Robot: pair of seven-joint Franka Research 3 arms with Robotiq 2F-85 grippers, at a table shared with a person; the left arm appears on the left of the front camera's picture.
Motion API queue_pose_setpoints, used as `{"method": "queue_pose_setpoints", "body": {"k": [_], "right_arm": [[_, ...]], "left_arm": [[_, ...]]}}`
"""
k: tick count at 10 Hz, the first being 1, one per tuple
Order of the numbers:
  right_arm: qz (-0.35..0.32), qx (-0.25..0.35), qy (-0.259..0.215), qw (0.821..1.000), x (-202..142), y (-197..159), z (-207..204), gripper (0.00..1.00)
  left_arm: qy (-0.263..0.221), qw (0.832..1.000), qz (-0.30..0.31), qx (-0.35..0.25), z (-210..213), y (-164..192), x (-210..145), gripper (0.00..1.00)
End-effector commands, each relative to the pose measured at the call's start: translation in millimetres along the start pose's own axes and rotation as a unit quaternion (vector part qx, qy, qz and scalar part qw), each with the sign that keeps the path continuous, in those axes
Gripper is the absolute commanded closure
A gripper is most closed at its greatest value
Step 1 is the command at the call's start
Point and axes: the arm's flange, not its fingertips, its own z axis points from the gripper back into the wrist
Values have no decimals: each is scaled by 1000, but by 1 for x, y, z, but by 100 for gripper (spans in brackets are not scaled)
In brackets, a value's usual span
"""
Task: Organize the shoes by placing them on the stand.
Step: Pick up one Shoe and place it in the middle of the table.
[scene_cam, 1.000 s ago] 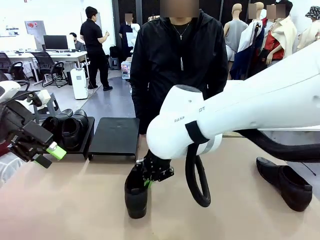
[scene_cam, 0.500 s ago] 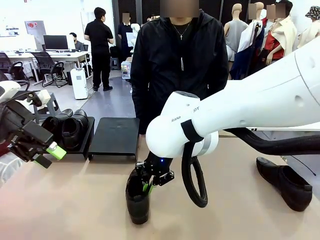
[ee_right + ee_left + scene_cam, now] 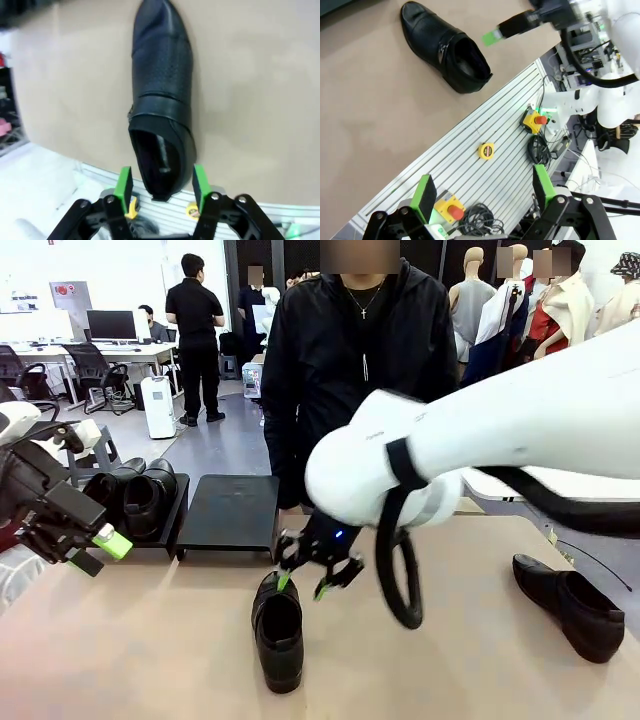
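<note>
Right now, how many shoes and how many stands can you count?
Shoes: 4. Two sit on the left stand, one lies in the middle, and one at the right.
Stands: 2. The other stand is beside the first.
Total: 6

Glossy black shoe (image 3: 279, 635) on tan table (image 3: 130, 665); right pincer (image 3: 302, 585) black, its pads (image 3: 123, 183) green.

Right-hand platform (image 3: 232, 510) top bare, reachable from my side. Left platform (image 3: 176, 525) taken by a shoe pair (image 3: 135, 495). My right arm (image 3: 500, 440) spans mid-table over the centre shoe (image 3: 279, 625); a person (image 3: 355, 370) stands just behind the platforms.
</note>
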Motion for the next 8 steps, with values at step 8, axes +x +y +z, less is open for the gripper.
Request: {"method": "queue_pose_setpoints", "body": {"k": [8], "right_arm": [[148,120,-8,982,-87,-303,261,0]], "left_arm": [[-3,1000,-9,-13,1,1,1,0]]}}
